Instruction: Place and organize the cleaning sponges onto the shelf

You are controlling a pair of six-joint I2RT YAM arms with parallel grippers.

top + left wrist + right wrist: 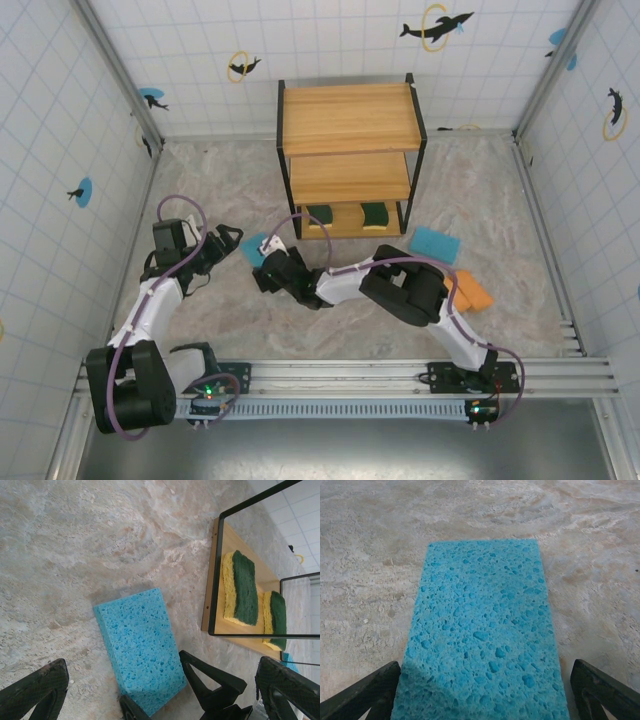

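Black fingertips of the right gripper (pixel 480 692) at the bottom corners of its wrist view, spread wide to either side of a thin light blue porous rectangular sponge (pixel 482 635), not pressing on it, holding nothing. Sponge flat on the mottled grey stone-patterned table (pixel 370 555), long axis running away from the claw, in front of the stepped three-tier shelf of light wooden boards in a thin black frame (pixel 350 120), off its left corner. Two dark green sponges with yellow backing (pixel 243 587) side by side on the lowest board. Second light blue sponge (pixel 435 242) and thick orange sponge (pixel 474 292) on the table to the shelf's right, the orange one partly under the right arm. Near the first sponge, the left gripper (pixel 224 240), fully spread, empty. Probable step: picking up the near blue sponge. Best done by centring across the narrow width, lowering until the pads meet the thin edges, then closing gently to avoid buckling the soft foam.
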